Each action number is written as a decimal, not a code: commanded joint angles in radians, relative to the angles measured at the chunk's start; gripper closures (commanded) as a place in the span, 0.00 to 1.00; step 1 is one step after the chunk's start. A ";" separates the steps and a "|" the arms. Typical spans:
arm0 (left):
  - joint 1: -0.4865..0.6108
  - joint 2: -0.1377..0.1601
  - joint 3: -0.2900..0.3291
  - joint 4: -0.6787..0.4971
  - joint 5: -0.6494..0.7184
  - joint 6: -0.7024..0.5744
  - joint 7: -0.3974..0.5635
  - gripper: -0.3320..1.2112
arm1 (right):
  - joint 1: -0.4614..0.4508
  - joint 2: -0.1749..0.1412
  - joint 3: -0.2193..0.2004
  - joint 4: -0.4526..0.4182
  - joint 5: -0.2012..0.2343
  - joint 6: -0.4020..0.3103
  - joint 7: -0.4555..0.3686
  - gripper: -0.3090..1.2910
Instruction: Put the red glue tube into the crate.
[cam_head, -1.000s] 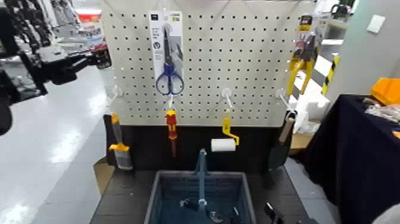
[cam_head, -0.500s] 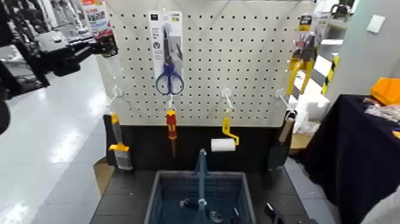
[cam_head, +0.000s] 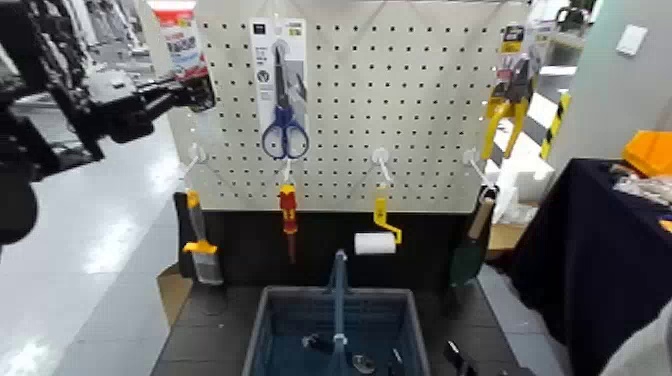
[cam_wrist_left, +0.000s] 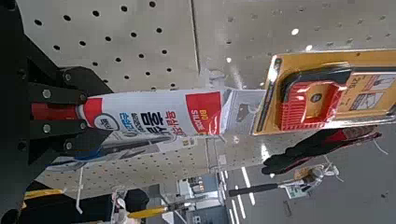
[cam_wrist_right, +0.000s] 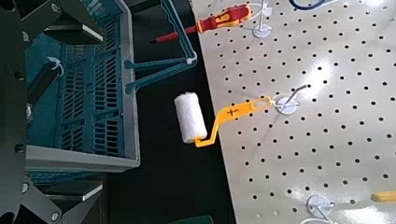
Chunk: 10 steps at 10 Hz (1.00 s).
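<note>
My left gripper (cam_head: 192, 93) is raised at the upper left, beside the left edge of the pegboard, shut on the red glue tube (cam_head: 183, 45), which stands up from it. In the left wrist view the white tube (cam_wrist_left: 154, 117) with its red band lies clamped between the fingers (cam_wrist_left: 58, 95), its far end free in the air. The blue-grey crate (cam_head: 268, 312) with its upright centre handle sits low in the middle, well below and to the right of the tube. My right gripper (cam_wrist_right: 14, 117) hovers open beside the crate (cam_wrist_right: 84, 103), holding nothing.
The pegboard (cam_head: 420, 110) carries scissors (cam_head: 285, 95), a red-and-yellow screwdriver (cam_head: 288, 213), a paint roller (cam_head: 376, 241), a brush (cam_head: 202, 250), a trowel (cam_head: 474, 245) and yellow pliers (cam_head: 508, 100). A dark-draped table (cam_head: 600, 260) stands to the right. Small dark items lie inside the crate.
My left arm has carried the tube to the right, closer to the pegboard's left edge. The crate and the hanging tools have not moved.
</note>
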 joint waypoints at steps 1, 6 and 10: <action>0.046 -0.023 -0.029 -0.003 0.029 0.016 0.006 0.98 | 0.001 0.003 -0.001 0.002 -0.003 -0.001 0.001 0.32; 0.129 -0.058 -0.084 0.026 0.072 0.030 0.031 0.98 | -0.001 -0.001 0.005 -0.001 -0.006 0.002 0.001 0.32; 0.189 -0.080 -0.138 0.063 0.080 0.054 0.038 0.98 | -0.001 -0.003 0.005 -0.001 -0.009 0.007 0.002 0.32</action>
